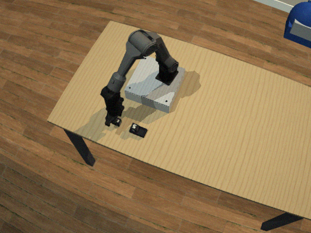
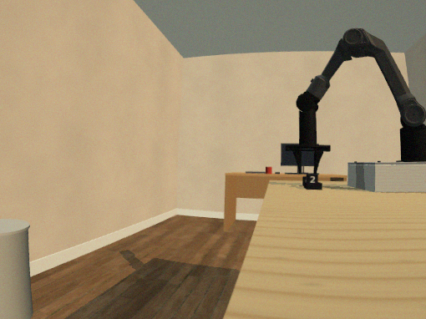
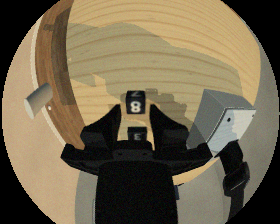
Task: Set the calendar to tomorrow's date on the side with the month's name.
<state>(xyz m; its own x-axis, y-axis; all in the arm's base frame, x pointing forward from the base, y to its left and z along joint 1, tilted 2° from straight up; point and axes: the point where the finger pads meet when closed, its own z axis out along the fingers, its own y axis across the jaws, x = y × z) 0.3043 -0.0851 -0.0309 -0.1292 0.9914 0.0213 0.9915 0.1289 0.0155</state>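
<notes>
Top view: white "5" on upper face of the dark cube on the tray; mark on other cube too small to read. Ext. view: white "2", upright, on side of a dark cube. Wrist cam: "8" on upper cube, 2nd char. above it unclear; lower cube has what looks like a "3", partly hidden

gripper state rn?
Gripper: open, nothing held; fingers apart, loose cube near the fingertips.
</notes>
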